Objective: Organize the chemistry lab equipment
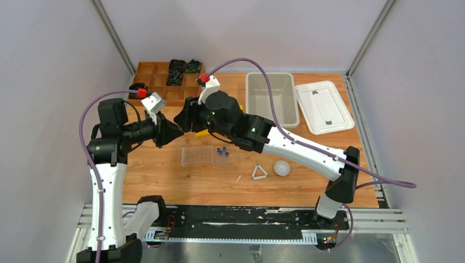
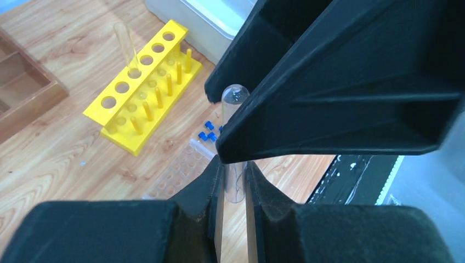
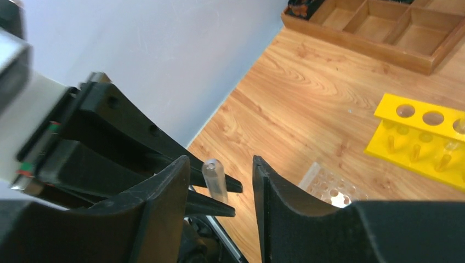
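Observation:
My left gripper (image 1: 176, 130) is shut on a clear uncapped test tube (image 2: 234, 109) and holds it in the air above the table. In the left wrist view its fingers (image 2: 215, 181) pinch the tube's lower part. My right gripper (image 1: 182, 119) is open, with its jaws standing on either side of the tube's round end (image 3: 213, 174) and not touching it. The clear plastic tube rack (image 1: 196, 156) lies below. Small blue-capped tubes (image 1: 222, 153) lie beside it. The white triangle frame (image 1: 259, 173) and white round dish (image 1: 282, 167) sit to the right. The beakers are not in view.
A yellow six-hole rack (image 2: 143, 87) holds one clear tube (image 2: 125, 46); the right arm mostly hides it from above. A wooden compartment tray (image 1: 159, 82) is at the back left. A grey bin (image 1: 271, 98) and its white lid (image 1: 323, 107) are at the back right.

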